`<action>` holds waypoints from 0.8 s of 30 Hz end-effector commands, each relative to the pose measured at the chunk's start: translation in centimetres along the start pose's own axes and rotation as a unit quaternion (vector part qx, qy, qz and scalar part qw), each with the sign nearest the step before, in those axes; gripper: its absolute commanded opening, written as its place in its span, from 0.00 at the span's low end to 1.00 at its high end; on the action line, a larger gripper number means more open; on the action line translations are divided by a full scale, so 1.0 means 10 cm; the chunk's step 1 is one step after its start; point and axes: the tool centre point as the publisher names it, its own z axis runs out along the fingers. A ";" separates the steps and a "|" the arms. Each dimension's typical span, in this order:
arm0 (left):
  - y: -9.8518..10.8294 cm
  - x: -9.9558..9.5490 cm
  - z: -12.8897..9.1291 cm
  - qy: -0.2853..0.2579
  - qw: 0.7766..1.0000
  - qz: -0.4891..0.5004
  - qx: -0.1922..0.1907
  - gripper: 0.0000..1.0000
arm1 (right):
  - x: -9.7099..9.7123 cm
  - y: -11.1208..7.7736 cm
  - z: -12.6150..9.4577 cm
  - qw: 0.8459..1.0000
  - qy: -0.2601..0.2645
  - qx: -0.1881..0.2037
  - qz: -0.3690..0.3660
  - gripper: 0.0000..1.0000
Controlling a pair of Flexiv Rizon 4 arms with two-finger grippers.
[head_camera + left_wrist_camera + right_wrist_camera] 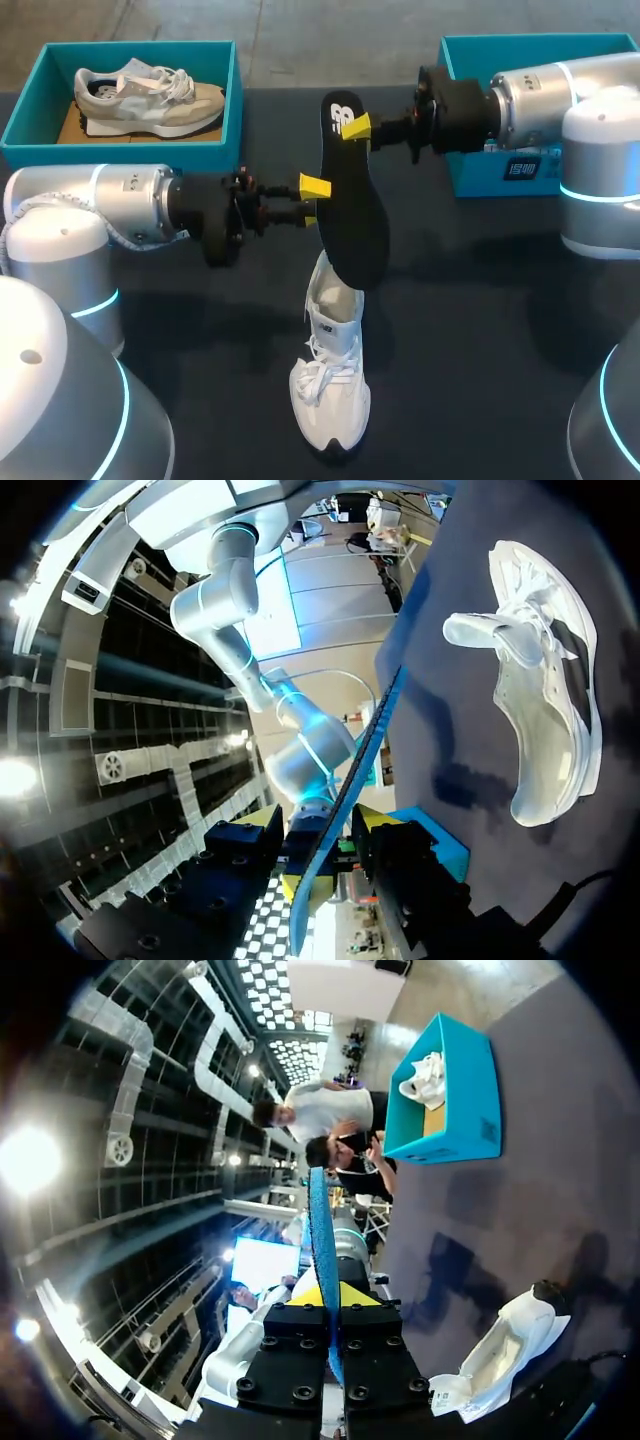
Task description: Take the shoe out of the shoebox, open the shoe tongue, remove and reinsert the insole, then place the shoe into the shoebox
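A black insole (352, 210) hangs upright in the air over the white shoe (330, 385), which lies on the dark table. My right gripper (357, 128) is shut on the insole's upper end; in the right wrist view the blue-edged insole (322, 1230) runs up from between its fingers (333, 1295). My left gripper (313, 200) is at the insole's left edge, halfway down. In the left wrist view the insole (365, 750) passes between its open fingers (325, 855) with small gaps on both sides. The shoe (550, 680) (500, 1350) lies below with its tongue pulled open.
A teal shoebox (120, 150) at the back left holds a beige and white shoe (150, 100). A second teal box (520, 42) stands at the back right, behind my right arm. Bare dark table lies on both sides of the white shoe.
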 end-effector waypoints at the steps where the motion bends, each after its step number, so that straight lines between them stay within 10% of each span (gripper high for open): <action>1: 0.07 0.01 0.04 0.005 1.000 0.008 -0.003 0.47 | 0.00 -0.01 0.00 1.000 -0.001 0.001 0.003 0.00; 24: 0.25 0.09 0.19 0.002 1.000 0.020 -0.007 0.30 | -0.02 0.00 0.02 1.000 0.000 0.000 0.017 0.00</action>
